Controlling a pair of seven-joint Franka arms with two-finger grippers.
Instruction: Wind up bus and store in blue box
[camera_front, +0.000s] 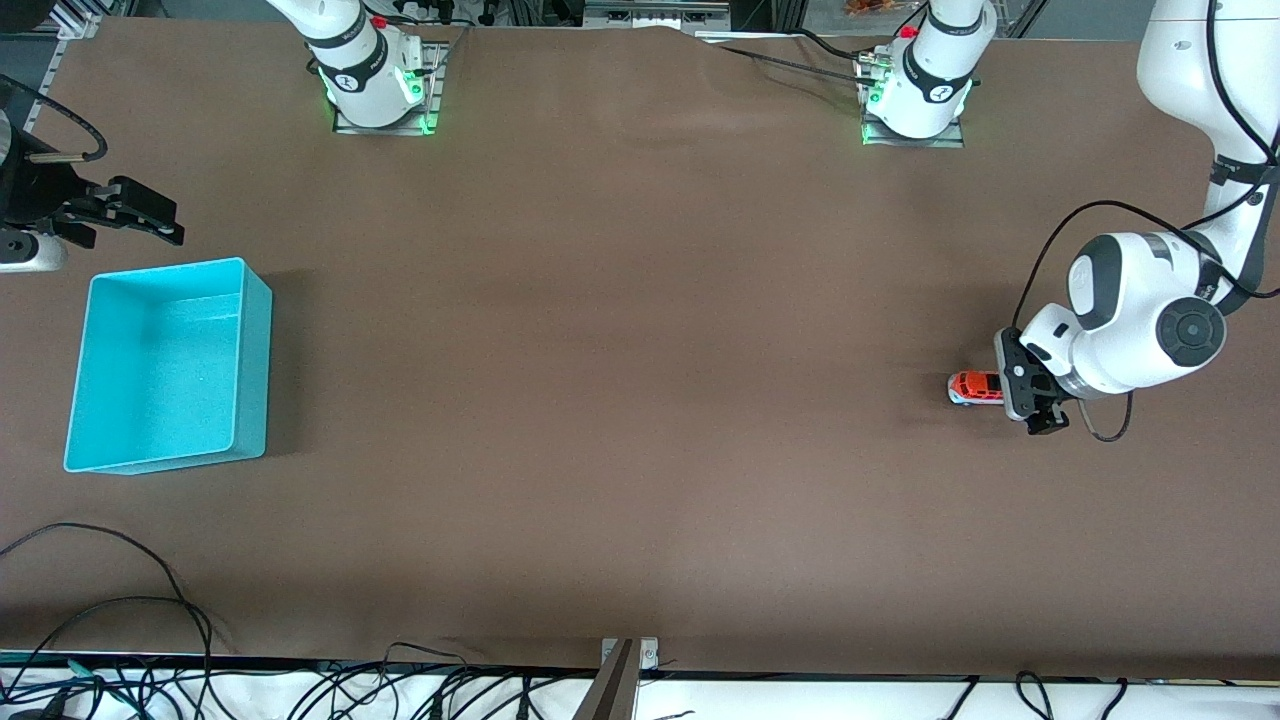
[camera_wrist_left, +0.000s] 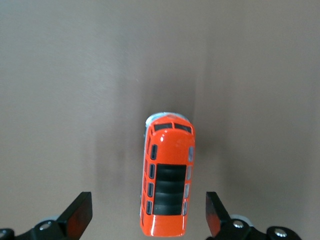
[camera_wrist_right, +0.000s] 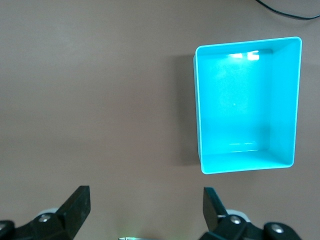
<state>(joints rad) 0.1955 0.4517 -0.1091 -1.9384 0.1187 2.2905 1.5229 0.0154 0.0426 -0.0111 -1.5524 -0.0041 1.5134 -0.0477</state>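
Over the bus (camera_wrist_left: 168, 178), left gripper (camera_wrist_left: 148, 212) gapes empty; right gripper (camera_wrist_right: 145, 210) likewise, near blue box (camera_wrist_right: 247, 107).

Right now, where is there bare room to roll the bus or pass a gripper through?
The broad brown table between the bus and the blue box is bare. The box's inside is empty. It is tight only at the bus, with the open left gripper above it, and near the box, where the open right gripper waits.

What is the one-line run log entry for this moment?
left pincer: open, above bus, not gripping | right pincer: open, waiting near blue box | bus: on table | box: empty
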